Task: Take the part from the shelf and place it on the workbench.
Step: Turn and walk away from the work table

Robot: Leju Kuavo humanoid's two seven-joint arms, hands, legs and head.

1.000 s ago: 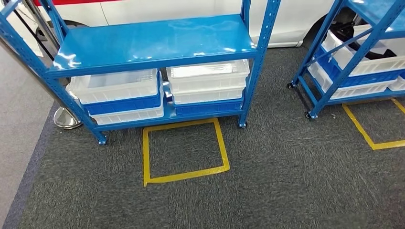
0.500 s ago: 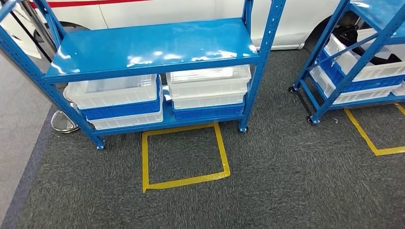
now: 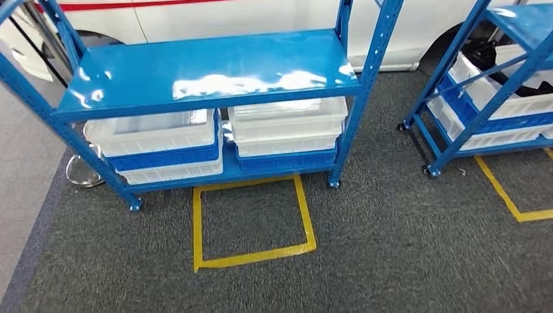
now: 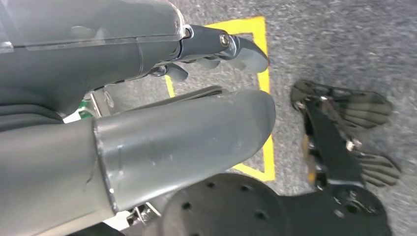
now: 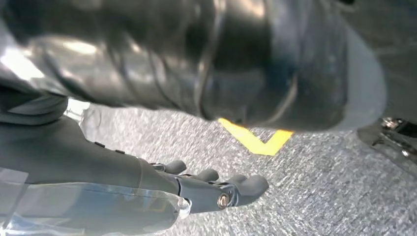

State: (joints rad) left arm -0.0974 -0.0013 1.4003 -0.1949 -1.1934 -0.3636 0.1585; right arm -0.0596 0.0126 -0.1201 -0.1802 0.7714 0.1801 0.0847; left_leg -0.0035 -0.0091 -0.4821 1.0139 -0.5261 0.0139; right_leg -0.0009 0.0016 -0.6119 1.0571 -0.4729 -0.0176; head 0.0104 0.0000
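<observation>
Facing a blue shelf (image 3: 202, 68) that fills the upper left and centre of the head view, its glossy top board bare. Under that board sit two stacks of white and blue bins: the left bins (image 3: 160, 147) and, just beside them, the right bins (image 3: 287, 130), both on the bottom level. The part cannot be made out; the bins look see-through but their contents are too unclear to tell. On the dark grey carpet (image 3: 391, 241) directly in front of the shelf, lower centre of the frame, is a yellow tape square (image 3: 251, 218). A second blue shelf (image 3: 482, 85) with more white bins stands at the upper right, well apart from the first, with another strip of yellow tape below it. A white vehicle body (image 3: 228, 16) runs along the top edge behind the shelves. Left hand (image 4: 216, 51) hangs over the carpet, fingers loosely extended, holding nothing. Right hand (image 5: 216, 189) likewise hangs above the carpet, fingers slightly curled and apart, nothing held.
</observation>
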